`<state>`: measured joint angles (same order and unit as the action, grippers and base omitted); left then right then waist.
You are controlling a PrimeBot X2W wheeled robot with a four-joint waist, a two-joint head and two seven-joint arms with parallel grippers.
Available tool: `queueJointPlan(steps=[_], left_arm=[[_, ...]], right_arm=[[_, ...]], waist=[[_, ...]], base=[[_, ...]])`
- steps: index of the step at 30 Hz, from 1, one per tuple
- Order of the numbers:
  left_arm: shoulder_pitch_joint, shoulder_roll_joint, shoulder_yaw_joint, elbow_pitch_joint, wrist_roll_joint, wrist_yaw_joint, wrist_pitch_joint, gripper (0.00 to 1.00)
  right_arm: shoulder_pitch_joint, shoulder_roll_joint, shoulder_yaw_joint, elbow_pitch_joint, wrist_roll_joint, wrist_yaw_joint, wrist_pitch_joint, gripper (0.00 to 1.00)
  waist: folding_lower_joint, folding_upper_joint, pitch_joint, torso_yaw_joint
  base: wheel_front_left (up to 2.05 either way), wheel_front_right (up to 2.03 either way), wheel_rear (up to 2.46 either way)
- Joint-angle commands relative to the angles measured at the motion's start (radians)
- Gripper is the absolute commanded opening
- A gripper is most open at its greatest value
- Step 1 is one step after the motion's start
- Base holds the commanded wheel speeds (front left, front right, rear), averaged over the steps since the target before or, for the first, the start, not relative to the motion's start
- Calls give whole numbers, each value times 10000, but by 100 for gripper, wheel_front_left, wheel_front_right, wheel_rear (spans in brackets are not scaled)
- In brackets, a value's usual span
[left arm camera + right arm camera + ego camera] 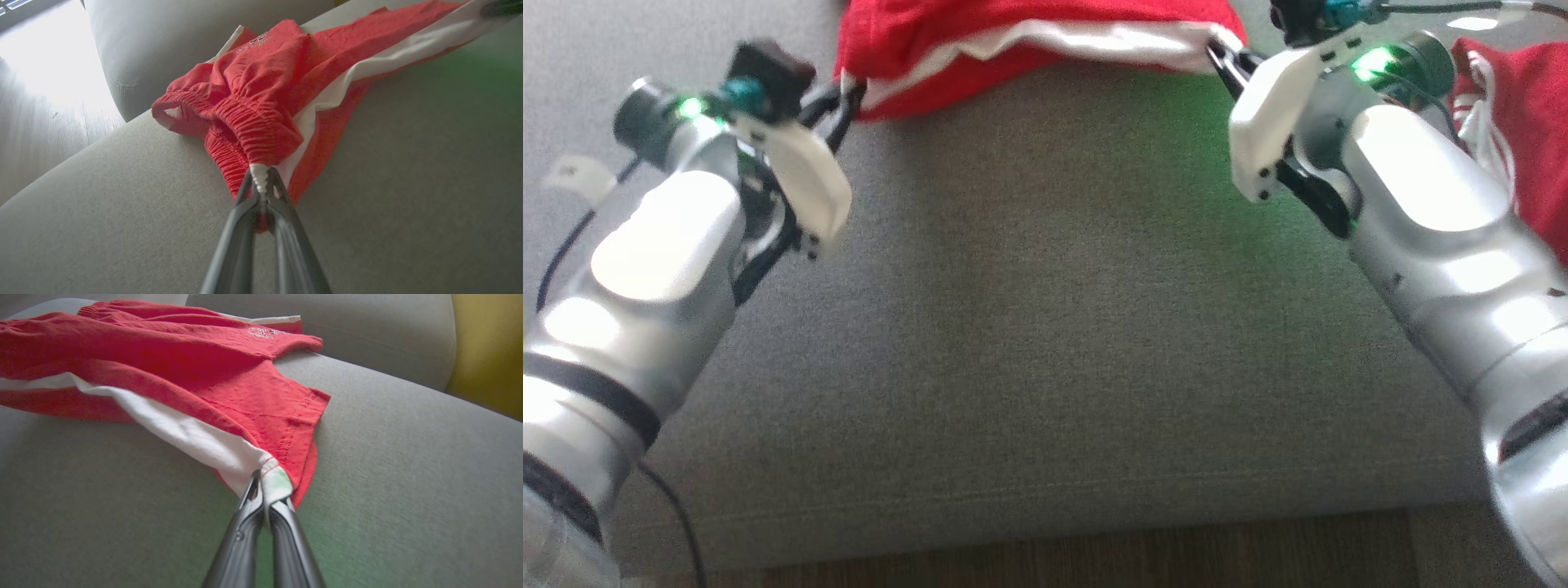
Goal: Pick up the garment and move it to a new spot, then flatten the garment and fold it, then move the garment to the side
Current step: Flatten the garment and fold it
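Pinching the gathered waistband corner of the red garment [1013, 33] with the left pincer [843, 102], upper left of the head view, jaws closed tight on the cloth where the white side stripe ends. Seen close at centre frame in the left wrist view: elastic bunched just above the left pincer [261, 183], bright wood floor [41, 122] at the left edge. Spanning the top centre of the head view, garment drawn out between both pincers, white stripe sagging along its near edge, the rest lying on the grey sofa seat [1045, 343]. Clamping the hem corner at the stripe's other end with the right pincer [1225, 59], upper right of the head view, jaws likewise closed on fabric. At the far right edge, beyond the right arm, a second red cloth [1531, 122] with white trim.
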<state>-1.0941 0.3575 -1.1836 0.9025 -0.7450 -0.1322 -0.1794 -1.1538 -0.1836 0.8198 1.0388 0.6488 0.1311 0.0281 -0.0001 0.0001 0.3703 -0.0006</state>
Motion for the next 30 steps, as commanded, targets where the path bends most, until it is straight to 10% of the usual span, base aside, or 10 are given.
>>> queueJointPlan(steps=[1,30], left_arm=[[-173,431,132,-172,-46,16,-97,0],[2516,928,-963,-799,-776,16,-650,0]], right_arm=[[152,-105,68,-257,166,-4,92,0],[1603,-3426,4297,-3658,4027,-4,4208,0]], waist=[[1,-1,-130,-55],[1,-1,-1965,179]], base=[[0,0,0],[0,0,0]])
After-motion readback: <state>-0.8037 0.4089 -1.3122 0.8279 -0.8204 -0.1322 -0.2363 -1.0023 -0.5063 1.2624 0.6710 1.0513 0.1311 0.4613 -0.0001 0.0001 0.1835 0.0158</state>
